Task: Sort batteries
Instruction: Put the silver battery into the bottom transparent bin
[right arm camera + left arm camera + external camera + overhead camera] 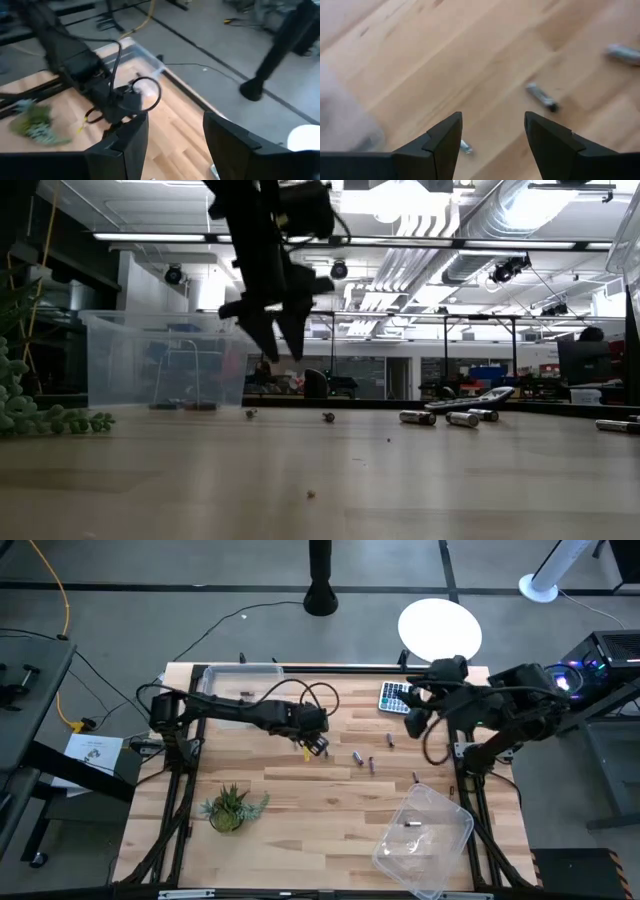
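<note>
Wooden worktop from above: a clear bin at the back, a tilted clear bin holding one battery; batteries lie mid-worktop. Low view: left tool hangs spread, empty. Right wrist view: right tool is part open, empty, raised.

My table is pale planked wood, smooth and matt. The batteries look like silvery, glossy metal. Both bins are clear plastic. My fingers are matt black.
</note>
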You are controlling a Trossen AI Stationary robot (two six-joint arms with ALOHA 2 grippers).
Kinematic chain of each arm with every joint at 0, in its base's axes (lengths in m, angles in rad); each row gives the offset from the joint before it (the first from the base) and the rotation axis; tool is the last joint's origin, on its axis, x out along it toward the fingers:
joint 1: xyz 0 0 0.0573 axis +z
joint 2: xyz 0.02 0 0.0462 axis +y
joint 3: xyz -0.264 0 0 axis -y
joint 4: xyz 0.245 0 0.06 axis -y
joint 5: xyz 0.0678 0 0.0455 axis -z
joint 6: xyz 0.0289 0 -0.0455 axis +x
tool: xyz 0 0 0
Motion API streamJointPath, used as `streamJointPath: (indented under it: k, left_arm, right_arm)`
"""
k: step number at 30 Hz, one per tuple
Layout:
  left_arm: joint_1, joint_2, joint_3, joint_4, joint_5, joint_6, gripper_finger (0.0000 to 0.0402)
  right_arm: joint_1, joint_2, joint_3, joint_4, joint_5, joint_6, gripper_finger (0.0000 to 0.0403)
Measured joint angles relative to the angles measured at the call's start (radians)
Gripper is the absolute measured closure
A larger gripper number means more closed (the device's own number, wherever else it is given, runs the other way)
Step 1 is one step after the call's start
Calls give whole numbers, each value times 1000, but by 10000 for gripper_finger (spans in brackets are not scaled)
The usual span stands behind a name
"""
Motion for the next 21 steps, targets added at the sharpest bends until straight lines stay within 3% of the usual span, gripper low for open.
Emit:
streamJointPath:
  k: [6, 12, 21]
  left_arm:
    - [16, 67, -1, -67, 9, -128, 193]
    - [-34, 61, 0, -93, -137, -231, 193]
    - [-21, 59, -137, -38, -65, -488, 193]
  right_arm:
    - [-59, 38, 0, 0, -48, -3, 220]
    - [-81, 59, 0, 0, -75, -29, 220]
    - [-94, 54, 0, 0, -75, -77, 220]
